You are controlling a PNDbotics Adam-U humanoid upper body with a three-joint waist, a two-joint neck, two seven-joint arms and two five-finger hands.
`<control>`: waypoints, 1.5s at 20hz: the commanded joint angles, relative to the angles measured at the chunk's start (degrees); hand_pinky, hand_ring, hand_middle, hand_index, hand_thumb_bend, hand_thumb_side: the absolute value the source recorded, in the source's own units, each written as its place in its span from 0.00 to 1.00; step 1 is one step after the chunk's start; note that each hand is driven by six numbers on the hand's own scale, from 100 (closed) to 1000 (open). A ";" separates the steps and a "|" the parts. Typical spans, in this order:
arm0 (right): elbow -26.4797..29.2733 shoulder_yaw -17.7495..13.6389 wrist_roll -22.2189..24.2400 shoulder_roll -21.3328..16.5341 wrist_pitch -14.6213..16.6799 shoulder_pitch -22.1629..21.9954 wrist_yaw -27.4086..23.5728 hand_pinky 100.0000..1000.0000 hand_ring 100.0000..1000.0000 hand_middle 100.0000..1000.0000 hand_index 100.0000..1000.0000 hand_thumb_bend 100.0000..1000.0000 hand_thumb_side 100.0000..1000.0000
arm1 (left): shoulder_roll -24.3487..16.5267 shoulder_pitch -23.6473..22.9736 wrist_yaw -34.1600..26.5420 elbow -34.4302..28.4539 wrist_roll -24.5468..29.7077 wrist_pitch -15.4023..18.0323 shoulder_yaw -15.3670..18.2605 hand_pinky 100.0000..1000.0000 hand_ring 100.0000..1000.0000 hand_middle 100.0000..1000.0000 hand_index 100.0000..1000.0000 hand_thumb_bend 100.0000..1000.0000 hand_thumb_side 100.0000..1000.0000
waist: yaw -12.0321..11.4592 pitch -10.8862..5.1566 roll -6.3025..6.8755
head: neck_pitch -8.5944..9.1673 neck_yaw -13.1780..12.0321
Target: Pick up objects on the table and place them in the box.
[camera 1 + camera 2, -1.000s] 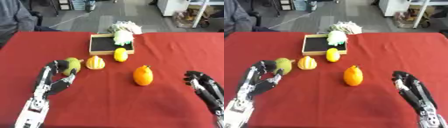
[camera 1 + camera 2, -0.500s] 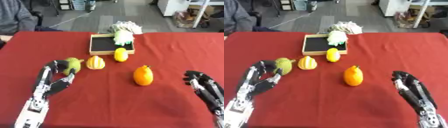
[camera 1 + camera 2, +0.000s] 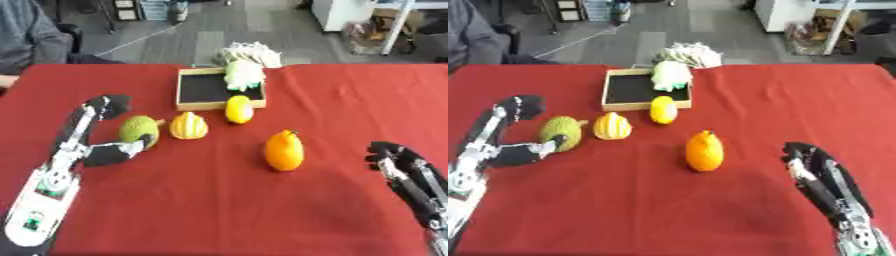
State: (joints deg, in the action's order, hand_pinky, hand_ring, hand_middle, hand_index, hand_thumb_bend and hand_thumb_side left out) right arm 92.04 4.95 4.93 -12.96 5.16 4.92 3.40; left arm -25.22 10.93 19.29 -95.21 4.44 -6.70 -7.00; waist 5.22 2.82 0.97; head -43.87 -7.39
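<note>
Red tabletop point(image 3: 219, 210) with 4 loose items and a box. Left hand point(image 3: 98, 135) spread open beside the green bumpy fruit point(image 3: 138, 130), fingers arched over its far-left side, thumb near its front; contact can't be confirmed, fruit sits on the tabletop, not lifted. Just right of it, apart, a yellow-striped small croissant point(image 3: 188, 126). Yellow lemon-like fruit point(image 3: 238, 109) stands just in front of the box's near right corner. Orange fruit point(image 3: 283, 150) alone, mid-tabletop, well apart from both hands. Wooden-rimmed box point(image 3: 199, 88) with dark inside at far centre; a pale green-white leafy vegetable point(image 3: 243, 75) lies over its right rim, partly inside. Whitish crumpled thing point(image 3: 248, 51) behind the box. Right hand point(image 3: 820, 172) idle at lower right, fingers relaxed, open, holding nothing.
</note>
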 commanded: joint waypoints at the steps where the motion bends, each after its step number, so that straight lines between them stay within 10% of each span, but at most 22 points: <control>1: 0.50 -0.14 0.24 -1.55 0.13 0.42 0.11 0.71 0.71 0.68 0.75 0.00 0.46 | -6.05 3.38 2.94 3.54 2.79 -2.59 -4.00 0.82 0.75 0.72 0.84 0.65 0.04 | 0.12 -1.35 1.00 | -0.24 0.00; 8: 0.42 -0.11 0.30 -1.40 0.15 0.28 0.12 0.71 0.71 0.68 0.75 0.00 0.46 | -16.11 11.31 9.13 13.59 8.97 -7.29 -10.21 0.83 0.76 0.75 0.86 0.63 0.00 | 0.80 -1.54 0.82 | -0.24 0.01; 14: 0.38 -0.08 0.39 -1.01 0.15 0.21 -0.02 0.71 0.71 0.68 0.75 0.00 0.46 | -15.46 16.16 24.78 23.44 17.17 -0.24 -5.17 0.81 0.74 0.73 0.84 0.60 0.00 | 1.04 -1.60 0.41 | -0.24 0.02; 30: 0.30 -0.11 0.43 -0.85 0.16 0.10 -0.06 0.71 0.71 0.69 0.75 0.00 0.46 | -12.51 18.40 16.33 27.50 17.92 2.84 -4.73 0.81 0.72 0.72 0.84 0.62 0.00 | 1.38 -1.60 0.12 | -0.24 0.18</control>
State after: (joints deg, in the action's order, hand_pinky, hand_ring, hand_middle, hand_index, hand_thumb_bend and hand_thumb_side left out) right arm 91.75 4.97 5.26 -13.36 5.25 4.52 3.42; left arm -36.80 28.19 36.17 -67.12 22.96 -3.72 -12.42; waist 6.59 2.56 1.29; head -43.88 -7.36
